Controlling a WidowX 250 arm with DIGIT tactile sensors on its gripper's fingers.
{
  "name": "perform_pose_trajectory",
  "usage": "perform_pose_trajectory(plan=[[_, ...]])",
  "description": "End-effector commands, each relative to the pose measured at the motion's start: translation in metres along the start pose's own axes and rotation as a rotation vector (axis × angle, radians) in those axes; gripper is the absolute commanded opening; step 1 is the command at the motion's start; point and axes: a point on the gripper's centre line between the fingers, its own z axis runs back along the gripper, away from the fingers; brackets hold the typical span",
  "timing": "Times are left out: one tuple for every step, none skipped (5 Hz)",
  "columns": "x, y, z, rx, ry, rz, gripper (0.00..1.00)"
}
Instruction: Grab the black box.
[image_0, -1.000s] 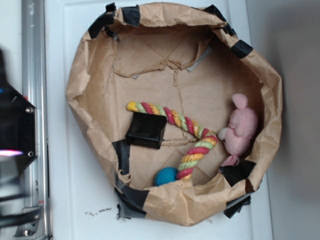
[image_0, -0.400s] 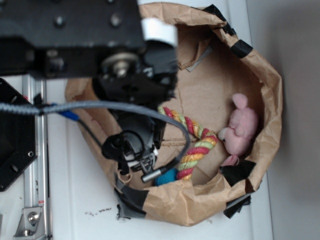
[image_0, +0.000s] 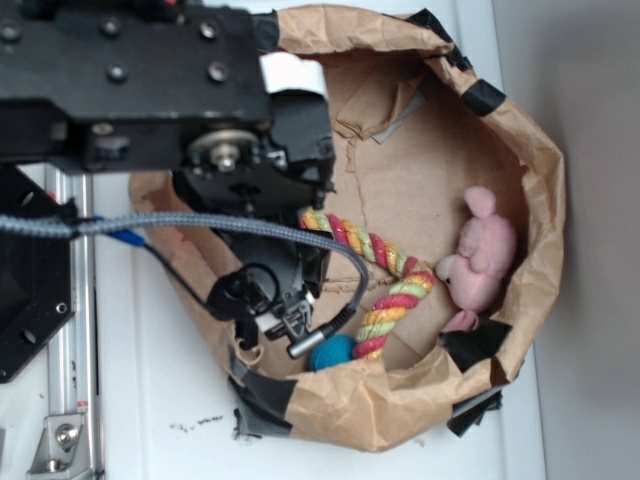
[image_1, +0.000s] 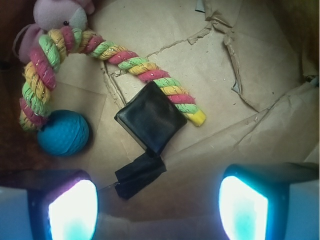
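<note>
Glossy black, roughly square box (image_1: 151, 117) lies flat on the brown paper floor of the crumpled, tape-patched paper basket (image_0: 520, 150), seen corner-on in the wrist view. In the exterior view the arm hides most of it.

Gripper (image_1: 157, 202): two glowing finger pads (image_1: 242, 207) at the near edge of the wrist view, set wide apart, nothing between them. It hangs above the box, not touching; the box sits slightly left of the midline between the pads.

Neighbours:
- Braided rope toy in pink, green and yellow (image_1: 150, 75) lies against the box's far-right edge, its yellow end just past the right corner.
- Flat matte black tape patch (image_1: 140, 175) touches the box's near corner.
- Teal dimpled ball (image_1: 63, 132) left of the box, apart from it.
- Pink plush toy (image_1: 55, 12) far left, well clear.

Risks, as judged:
- Box is turned diagonal to the jaws; closing on corners could spin it or squeeze it out, given the slick surface.
- A descent drifting far could pinch the rope along with the box.
- A finger landing on the tape or loose paper folds could snag.
- The basket wall sits near the arm; it may get pushed.
</note>
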Motion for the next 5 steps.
perform_pose_trajectory(plan=[[0.027, 0.016, -0.005, -0.118, -0.088, 0.264, 1.00], [0.039, 0.020, -0.011, -0.081, -0.111, 0.502, 1.00], [0.037, 0.021, -0.021, -0.037, -0.079, 0.599, 1.00], [0.034, 0.012, -0.049, 0.003, -0.004, 0.621, 1.00], [0.034, 0.009, -0.073, -0.022, 0.000, 0.589, 1.00]])
